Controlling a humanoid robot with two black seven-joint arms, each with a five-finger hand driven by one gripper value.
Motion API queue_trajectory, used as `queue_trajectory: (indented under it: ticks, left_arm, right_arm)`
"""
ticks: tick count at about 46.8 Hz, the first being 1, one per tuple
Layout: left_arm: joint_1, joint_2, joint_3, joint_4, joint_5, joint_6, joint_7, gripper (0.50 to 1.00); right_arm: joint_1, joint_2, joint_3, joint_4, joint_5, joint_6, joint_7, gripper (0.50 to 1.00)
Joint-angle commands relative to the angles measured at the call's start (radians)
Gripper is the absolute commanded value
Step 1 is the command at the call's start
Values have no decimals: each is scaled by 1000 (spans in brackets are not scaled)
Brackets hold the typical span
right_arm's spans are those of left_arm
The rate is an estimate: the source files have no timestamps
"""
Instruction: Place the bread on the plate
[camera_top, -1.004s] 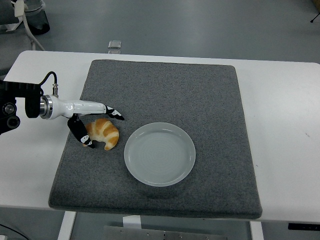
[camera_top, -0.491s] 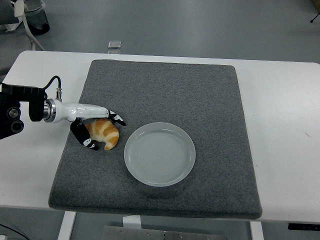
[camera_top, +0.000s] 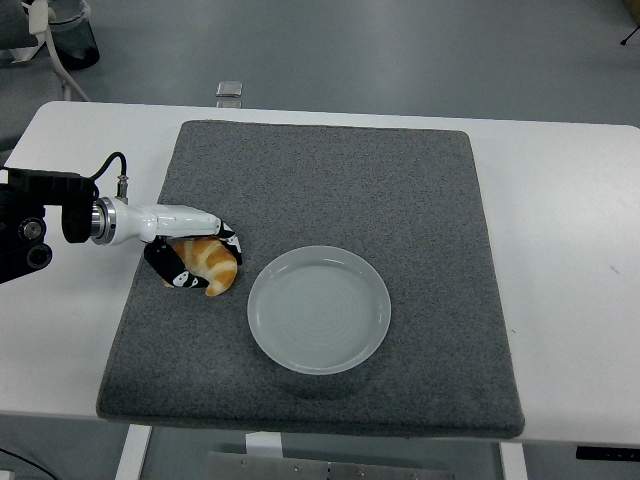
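A golden croissant-shaped bread (camera_top: 212, 264) lies on the grey mat (camera_top: 330, 180), just left of the pale round plate (camera_top: 319, 308). My left hand (camera_top: 205, 256) comes in from the left edge with its white and black fingers curled around the bread, the upper fingers over its top and the thumb pressing its near left side. The bread still rests on the mat, a short gap from the plate's rim. The plate holds nothing. My right arm does not show.
The grey mat covers most of the white table (camera_top: 560, 200). A small grey object (camera_top: 230, 90) sits beyond the table's far edge. A dark bin (camera_top: 70, 40) stands on the floor at top left.
The left hand's fingers have closed from spread apart beside the bread to wrapped around it. The bread has shifted only slightly.
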Motion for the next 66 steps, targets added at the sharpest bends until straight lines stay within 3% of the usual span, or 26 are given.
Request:
queue_trajectory:
  ticks: [1,24,45,66]
  left_arm:
    - [-2,0,0,0,2,0,0,500]
    - [-22,0,-18,2,18,3,0,500]
    - [-216,12,-95,0,-4,-32,-2,500]
    - [-290,14,-173,-40,-28,-98,-2,500]
  right_arm:
    - [0,0,0,0,0,0,0,930]
    - [0,0,0,0,0,0,0,930]
    - [0,0,0,0,0,0,0,930]
    - [0,0,0,0,0,0,0,930]
